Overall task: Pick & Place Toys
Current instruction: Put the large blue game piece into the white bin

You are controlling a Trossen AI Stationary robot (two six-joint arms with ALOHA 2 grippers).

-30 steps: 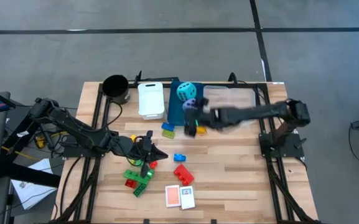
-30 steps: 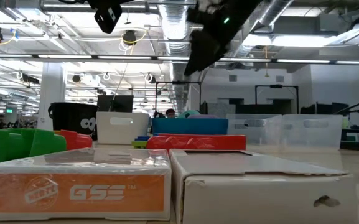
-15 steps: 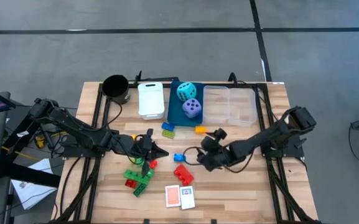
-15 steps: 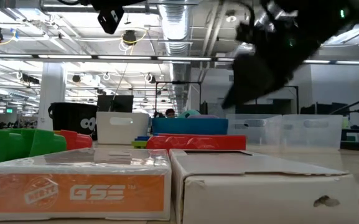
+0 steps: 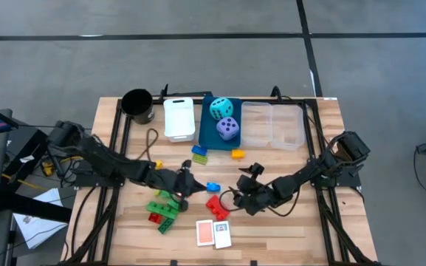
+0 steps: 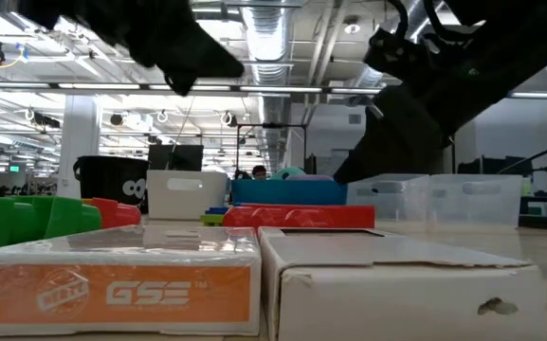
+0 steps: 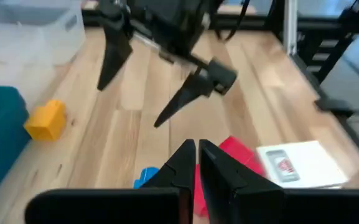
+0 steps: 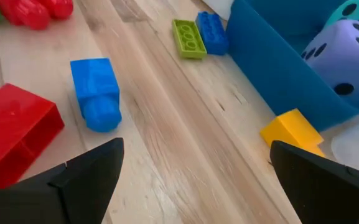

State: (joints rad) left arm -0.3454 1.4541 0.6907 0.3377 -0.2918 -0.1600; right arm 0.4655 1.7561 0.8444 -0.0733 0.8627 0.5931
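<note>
Table [image 5: 286,214] of pale wood carries everything, with 4 containers in a row along its far edge: a black cup [image 5: 136,104], a white bin [image 5: 178,118], a blue bin [image 5: 207,131] and a clear bin [image 5: 273,125]. Inside the blue bin sit the 2 soft dice, the cyan die [image 5: 221,108] behind the purple die [image 5: 228,128].

The left gripper [image 5: 188,184] hovers low over the middle of the table, its 2 fingers pressed together with nothing between them. The right gripper [image 5: 240,193] hangs near it, just beside the big red brick [image 5: 217,206], with its fingers [image 8: 86,180] spread wide apart and empty.

2 card boxes lie side by side at the near edge, an orange box [image 5: 205,233] touching a white box [image 5: 222,235]. Green bricks [image 5: 165,214] sit left of them, with a small red piece [image 5: 181,195] just above. A blue brick [image 5: 213,187] lies between the 2 grippers. Just in front of the blue bin rest a yellow brick [image 5: 238,154] and a blue and green brick pair [image 5: 199,154].
</note>
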